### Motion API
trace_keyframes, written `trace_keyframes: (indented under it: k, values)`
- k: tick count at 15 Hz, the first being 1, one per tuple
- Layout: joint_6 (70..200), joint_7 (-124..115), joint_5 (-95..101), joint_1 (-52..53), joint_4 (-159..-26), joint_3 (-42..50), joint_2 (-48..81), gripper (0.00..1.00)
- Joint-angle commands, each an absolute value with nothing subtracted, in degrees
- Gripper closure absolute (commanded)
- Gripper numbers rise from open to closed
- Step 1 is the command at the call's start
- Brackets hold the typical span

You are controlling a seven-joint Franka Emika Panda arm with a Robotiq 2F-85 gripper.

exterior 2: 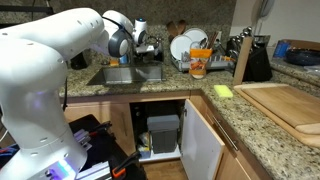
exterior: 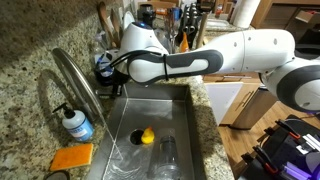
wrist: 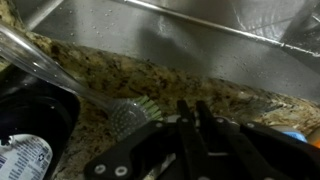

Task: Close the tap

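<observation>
The tap (exterior: 79,86) arches over the sink (exterior: 186,100) at the back of the granite tabletop (exterior: 22,135), and the tool (exterior: 104,68) sits just beside its base. In the wrist view the tool's fingers (wrist: 186,128) look slightly apart, most likely with something between them. I judge the task to be in its approach or contact stage (no handle is clearly visible, but water is running), so the closing push itself appears left to do.
</observation>
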State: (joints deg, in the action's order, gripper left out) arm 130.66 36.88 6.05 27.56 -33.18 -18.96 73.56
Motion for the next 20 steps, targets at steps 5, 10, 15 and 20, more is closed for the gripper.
trace_keyframes:
  k: [5, 10, 15, 20]
  values:
    - [122.2, 41.3, 3.0, 32.5, -25.4, -19.1, 78.0, 0.97]
    - [123.2, 38.9, 3.9, 31.3, -20.9, -14.3, 79.3, 0.67]
    - [123.1, 38.5, 3.9, 31.6, -20.4, -13.8, 79.3, 0.3]
    - [117.0, 30.2, 7.8, 34.5, -19.6, -6.6, 76.6, 0.01]
